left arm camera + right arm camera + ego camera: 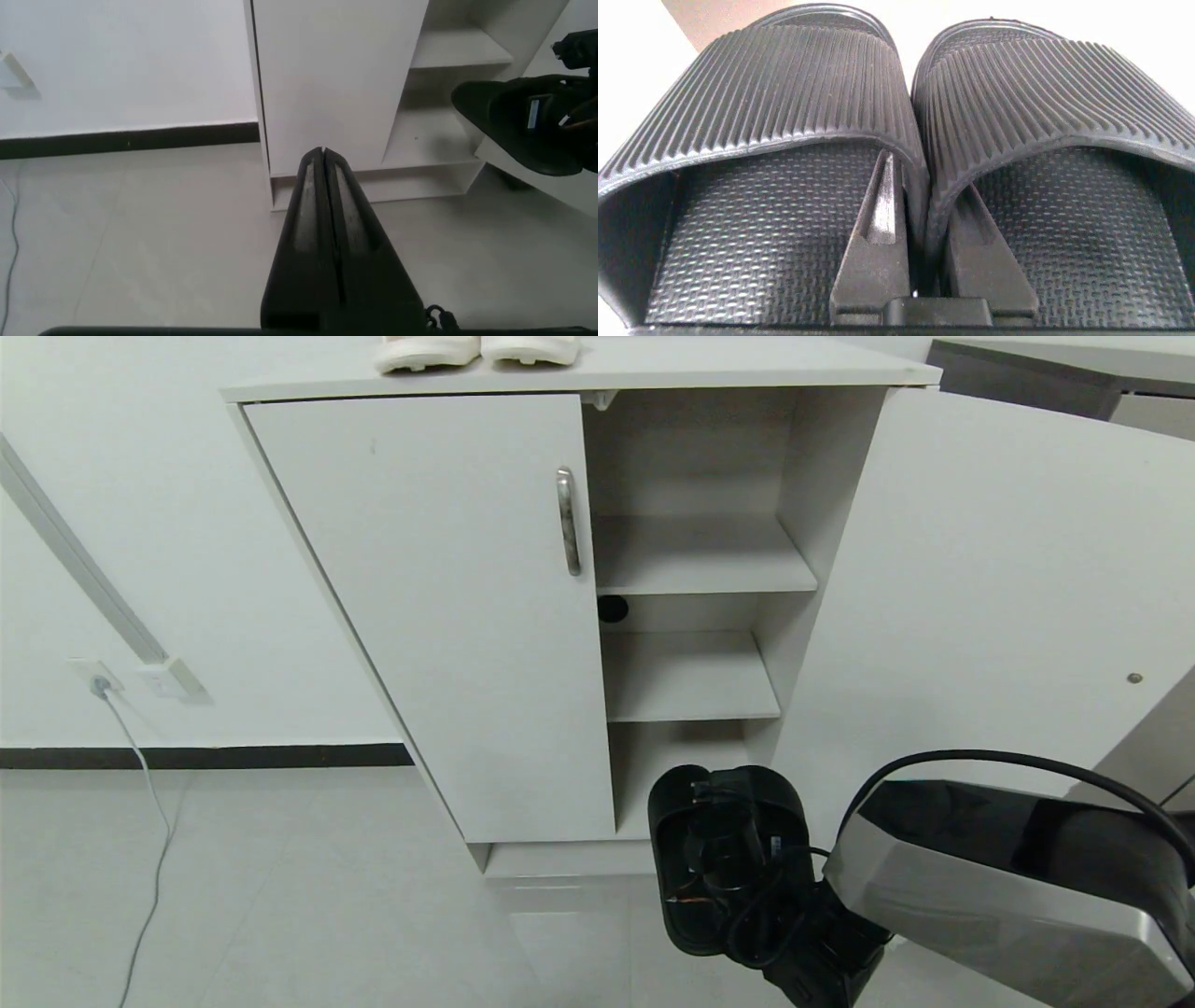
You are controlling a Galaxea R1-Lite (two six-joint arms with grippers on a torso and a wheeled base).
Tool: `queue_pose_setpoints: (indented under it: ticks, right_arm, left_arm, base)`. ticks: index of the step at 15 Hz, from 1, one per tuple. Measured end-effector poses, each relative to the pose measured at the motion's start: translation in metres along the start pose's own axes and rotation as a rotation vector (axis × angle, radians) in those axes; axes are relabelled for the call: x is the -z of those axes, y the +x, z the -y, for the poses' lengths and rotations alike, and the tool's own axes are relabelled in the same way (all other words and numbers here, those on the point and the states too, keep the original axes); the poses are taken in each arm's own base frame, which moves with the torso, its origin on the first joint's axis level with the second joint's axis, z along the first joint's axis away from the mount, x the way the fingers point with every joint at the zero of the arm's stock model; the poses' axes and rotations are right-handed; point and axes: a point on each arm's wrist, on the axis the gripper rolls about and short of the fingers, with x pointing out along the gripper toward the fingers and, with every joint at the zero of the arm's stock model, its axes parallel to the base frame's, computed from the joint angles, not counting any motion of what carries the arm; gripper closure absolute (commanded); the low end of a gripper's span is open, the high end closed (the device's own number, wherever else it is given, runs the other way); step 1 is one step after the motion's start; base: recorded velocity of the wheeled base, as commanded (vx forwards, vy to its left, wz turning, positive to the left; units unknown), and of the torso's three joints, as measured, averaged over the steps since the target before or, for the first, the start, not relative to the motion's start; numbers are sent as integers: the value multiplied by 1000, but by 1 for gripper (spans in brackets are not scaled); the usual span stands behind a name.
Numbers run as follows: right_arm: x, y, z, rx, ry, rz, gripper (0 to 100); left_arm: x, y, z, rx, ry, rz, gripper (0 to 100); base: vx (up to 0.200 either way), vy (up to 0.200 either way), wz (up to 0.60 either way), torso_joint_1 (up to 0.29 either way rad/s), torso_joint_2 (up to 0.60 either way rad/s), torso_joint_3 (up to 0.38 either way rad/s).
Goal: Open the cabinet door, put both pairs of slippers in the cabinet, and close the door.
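A pair of black slippers (728, 859) hangs low in front of the white cabinet's (420, 616) open right half, level with the bottom compartment (677, 765). My right gripper (924, 245) is shut on the pair, its fingers (878, 233) pinching the two inner walls together under the ribbed straps. A pair of white slippers (476, 350) lies on the cabinet top. The right door (980, 597) stands swung open; the left door with its metal handle (568, 521) is closed. My left gripper (322, 159) is shut and empty above the floor, left of the black slippers (523, 117).
Two bare shelves (695, 560) (686, 677) sit above the bottom compartment. The open door stands close along the right arm's side. A wall socket (93, 677) with a cable trailing to the floor is at the left. Tiled floor (280, 896) lies open before the cabinet.
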Motion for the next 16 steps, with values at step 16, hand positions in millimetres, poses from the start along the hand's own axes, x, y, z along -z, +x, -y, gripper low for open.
queue_pose_setpoints:
  ticks: [16]
  right_arm:
    - [-7,9,2,-16,37,271,100]
  left_arm:
    - [0,0,0,-1,-1,3,100]
  base:
    - [13,0,0,1,1,-15]
